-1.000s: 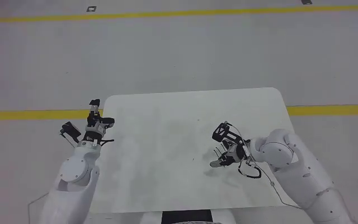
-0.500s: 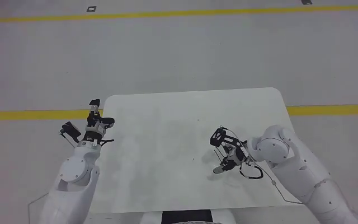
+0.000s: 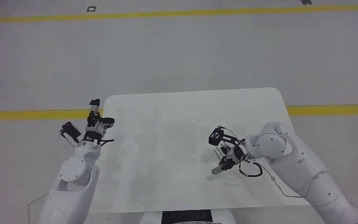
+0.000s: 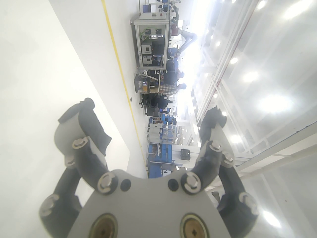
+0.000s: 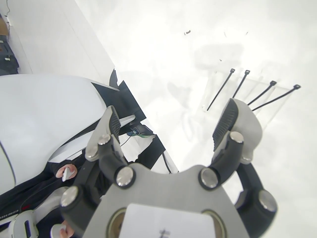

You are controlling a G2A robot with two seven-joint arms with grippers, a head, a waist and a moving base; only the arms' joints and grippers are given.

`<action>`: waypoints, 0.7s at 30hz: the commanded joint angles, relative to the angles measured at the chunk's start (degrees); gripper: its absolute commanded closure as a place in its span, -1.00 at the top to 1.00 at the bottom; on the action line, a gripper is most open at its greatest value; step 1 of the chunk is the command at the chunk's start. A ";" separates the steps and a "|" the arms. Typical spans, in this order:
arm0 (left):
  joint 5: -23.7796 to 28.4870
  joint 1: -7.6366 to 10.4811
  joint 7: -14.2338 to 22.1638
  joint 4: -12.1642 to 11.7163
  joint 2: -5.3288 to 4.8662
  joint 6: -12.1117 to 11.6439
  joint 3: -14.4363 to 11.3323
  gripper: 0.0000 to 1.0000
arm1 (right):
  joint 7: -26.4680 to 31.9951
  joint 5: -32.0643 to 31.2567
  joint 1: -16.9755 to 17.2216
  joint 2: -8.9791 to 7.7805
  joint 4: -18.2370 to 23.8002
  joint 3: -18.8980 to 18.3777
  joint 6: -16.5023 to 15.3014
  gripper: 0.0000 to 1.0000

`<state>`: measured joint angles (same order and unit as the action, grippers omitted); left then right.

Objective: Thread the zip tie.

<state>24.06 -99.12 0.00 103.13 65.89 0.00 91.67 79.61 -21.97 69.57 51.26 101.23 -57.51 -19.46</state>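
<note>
Threading looks not yet begun: four zip ties (image 5: 220,90) lie untouched on a clear stand (image 5: 267,115), just beyond the right gripper (image 5: 171,115), its jaws spread and empty. The left gripper (image 4: 148,111), jaws also spread, hangs at the table (image 3: 168,112) edge.

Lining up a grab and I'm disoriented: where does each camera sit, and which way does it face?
Top: above the arms, facing down at the table; left arm and right arm show.
Left wrist: on the left arm, facing along the table edge into the room; its open left hand shows.
Right wrist: on the right arm, facing the table and zip ties; its open right hand shows.
Shared: top and right wrist views both show the table and right hand.
</note>
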 commanded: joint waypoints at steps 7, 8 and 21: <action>0.00 0.00 0.00 0.00 0.00 0.00 0.00 1.00 | -3.67 -6.04 0.86 -0.24 -1.36 0.64 1.14 1.00; 0.00 0.00 0.00 0.00 0.00 0.00 0.00 1.00 | -3.79 -6.13 0.74 -0.23 -1.65 0.79 1.02 1.00; 0.00 0.00 0.00 0.00 0.00 0.00 0.00 1.00 | -4.66 -4.37 -0.21 0.05 -4.03 1.89 0.06 1.00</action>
<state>24.06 -99.12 0.00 103.13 65.89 0.00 91.67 74.96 -26.34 69.36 51.31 97.20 -55.62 -19.40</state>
